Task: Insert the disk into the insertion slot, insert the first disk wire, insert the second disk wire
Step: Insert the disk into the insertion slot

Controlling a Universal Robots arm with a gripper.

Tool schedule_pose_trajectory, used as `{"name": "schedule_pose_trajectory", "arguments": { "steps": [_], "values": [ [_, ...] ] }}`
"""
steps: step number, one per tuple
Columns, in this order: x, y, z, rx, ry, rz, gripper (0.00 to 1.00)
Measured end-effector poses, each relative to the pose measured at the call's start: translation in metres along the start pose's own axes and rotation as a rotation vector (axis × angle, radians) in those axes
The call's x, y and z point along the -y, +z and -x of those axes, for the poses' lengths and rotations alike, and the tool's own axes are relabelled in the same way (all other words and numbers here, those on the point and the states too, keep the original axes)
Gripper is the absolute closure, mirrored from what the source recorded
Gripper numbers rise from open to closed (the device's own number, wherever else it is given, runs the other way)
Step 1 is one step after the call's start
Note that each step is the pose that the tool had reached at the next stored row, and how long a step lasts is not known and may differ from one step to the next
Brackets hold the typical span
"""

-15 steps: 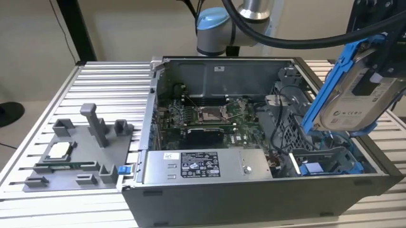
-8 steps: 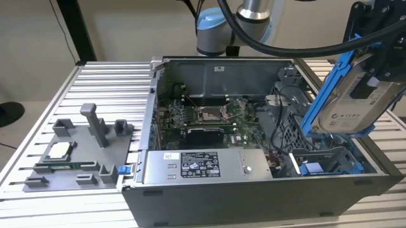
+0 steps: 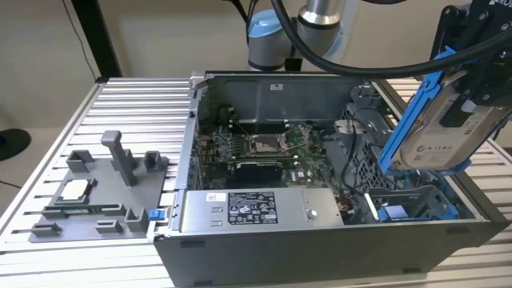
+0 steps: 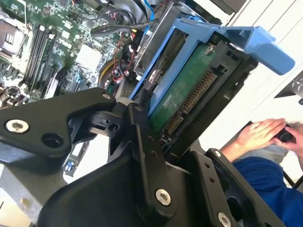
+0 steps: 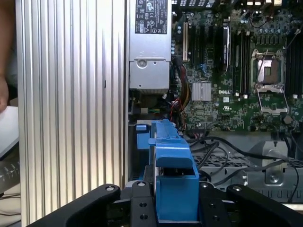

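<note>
My gripper [image 3: 472,90] is shut on the disk [image 3: 440,135], a silver drive with a white label in a bright blue carrier. The disk hangs tilted, almost on edge, above the case's corner at the exterior view's right. Just below it lies the insertion slot [image 3: 416,207], a bay with blue rails and grey walls. In the second wrist view the disk's green board and connector [image 4: 184,94] sit between the black fingers [image 4: 142,137]. The first wrist view has the carrier's blue edge [image 5: 175,175] over the slot [image 5: 142,139]. Several cables [image 5: 182,92] lie near the bay; I cannot tell which are disk wires.
The open computer case holds a motherboard [image 3: 256,150] and a grey labelled power-supply box [image 3: 256,210]. It stands on a ribbed aluminium table [image 3: 136,108]. A grey fixture [image 3: 96,192] with posts sits at the exterior view's left. A person's hands [image 4: 265,135] rest beside the table.
</note>
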State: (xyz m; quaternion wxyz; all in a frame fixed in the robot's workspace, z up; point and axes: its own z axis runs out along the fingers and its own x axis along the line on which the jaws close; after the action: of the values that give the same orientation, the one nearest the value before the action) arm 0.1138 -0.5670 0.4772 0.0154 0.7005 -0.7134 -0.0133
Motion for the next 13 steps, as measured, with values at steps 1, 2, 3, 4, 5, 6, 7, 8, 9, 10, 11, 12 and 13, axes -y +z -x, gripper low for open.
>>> {"name": "schedule_pose_trajectory", "arguments": {
  "steps": [1,2,3,4,5,6,7,8,9,10,11,12,13],
  "values": [
    [0.0,0.0011,0.0,0.0,0.0,0.0,1.0],
    [0.0001,0.0022,0.0,0.0001,0.0,0.0,1.0],
    [0.0001,0.0034,0.0,0.0,0.0,0.0,1.0],
    [0.0002,0.0045,0.0,0.0001,0.0,0.0,1.0],
    [0.0002,0.0055,0.0,0.0001,0.0,0.0,1.0],
    [0.0003,0.0065,0.0,0.0,0.0,0.0,1.0],
    [0.0004,0.0076,0.0,0.0001,0.0,0.0,1.0],
    [0.0006,0.0085,0.0,0.0001,0.0,0.0,1.0],
    [0.0009,0.0096,0.0,0.0003,0.001,0.0,1.0],
    [0.001,0.0106,0.0,0.0004,0.002,0.0,1.0],
    [0.0011,0.0116,0.0,0.0008,0.004,0.0,1.0],
    [0.0012,0.0125,0.0,0.0009,0.005,0.0,1.0],
    [0.0014,0.0134,0.0,0.0013,0.006,0.0,1.0]
  ]
}}
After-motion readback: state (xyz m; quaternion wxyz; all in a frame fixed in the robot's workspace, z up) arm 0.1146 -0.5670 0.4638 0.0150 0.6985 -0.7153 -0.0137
